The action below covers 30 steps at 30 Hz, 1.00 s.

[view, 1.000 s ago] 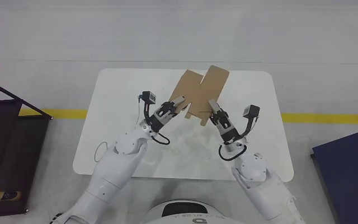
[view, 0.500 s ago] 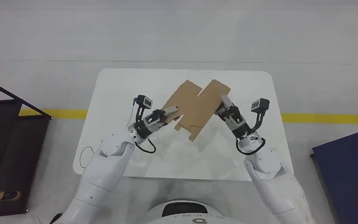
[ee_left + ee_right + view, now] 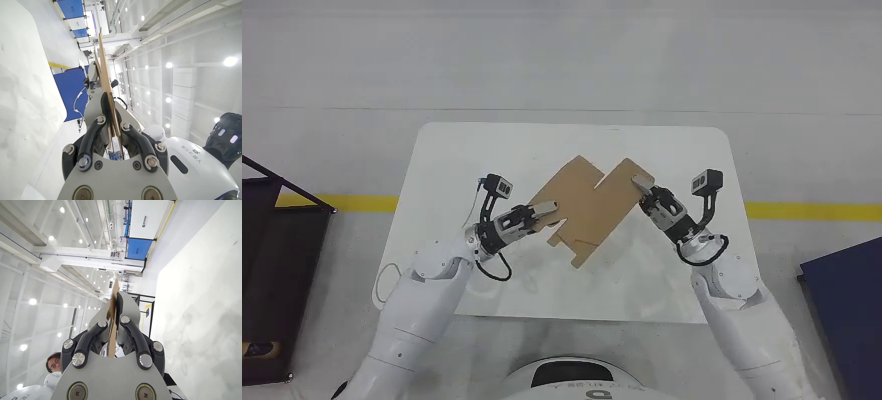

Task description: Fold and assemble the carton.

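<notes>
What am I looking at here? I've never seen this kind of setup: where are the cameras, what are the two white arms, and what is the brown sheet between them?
This is a two-armed robot working at a white table. The top view looks down from a camera above its arms. The other two pictures come from a camera on each wrist, looking along that arm's claw. The brown sheet is the carton, flat cardboard not yet folded into a box. The left claw pinches one edge and the right claw the opposite edge, both shut on it. In the wrist views the cardboard is seen edge-on between the fingers, and it appears held up off the table.
</notes>
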Motion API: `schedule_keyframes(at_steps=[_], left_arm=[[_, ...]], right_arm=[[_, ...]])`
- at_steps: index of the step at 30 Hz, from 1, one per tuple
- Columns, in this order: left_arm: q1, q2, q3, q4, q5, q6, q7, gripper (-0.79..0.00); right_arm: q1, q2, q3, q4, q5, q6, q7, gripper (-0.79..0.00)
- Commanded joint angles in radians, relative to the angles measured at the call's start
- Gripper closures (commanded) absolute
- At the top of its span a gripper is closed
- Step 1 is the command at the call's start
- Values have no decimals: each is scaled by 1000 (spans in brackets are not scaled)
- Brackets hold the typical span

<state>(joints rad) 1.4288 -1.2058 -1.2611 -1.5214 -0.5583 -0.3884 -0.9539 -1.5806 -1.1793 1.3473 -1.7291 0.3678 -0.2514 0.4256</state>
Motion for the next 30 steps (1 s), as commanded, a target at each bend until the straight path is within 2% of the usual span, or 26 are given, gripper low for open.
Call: schedule_keyframes(at_steps=[1,8,9,10,19,25,30], left_arm=[[-1,1,-1,1,5,-2,-1,0],[-2,3,-1,8,5,-14,8,0],[0,2,-2,10,1,-17,19,-366],[1,2,-2,11,1,-19,25,-785],[24,7,0,16,33,-49,23,-785],[34,10,22,11,127,-64,27,-785],[23,4,65,44,160,-64,59,-785]], right_arm=[[-2,1,5,-2,-2,6,10,0],[-14,3,23,-17,-12,11,8,0],[-18,2,27,-21,-10,5,-12,0],[-21,1,30,-26,-10,-3,-35,0],[-52,-14,44,-58,-11,-54,-241,0],[-60,-21,40,-63,35,-60,-261,0],[-74,-24,48,-79,81,-70,-256,0]])
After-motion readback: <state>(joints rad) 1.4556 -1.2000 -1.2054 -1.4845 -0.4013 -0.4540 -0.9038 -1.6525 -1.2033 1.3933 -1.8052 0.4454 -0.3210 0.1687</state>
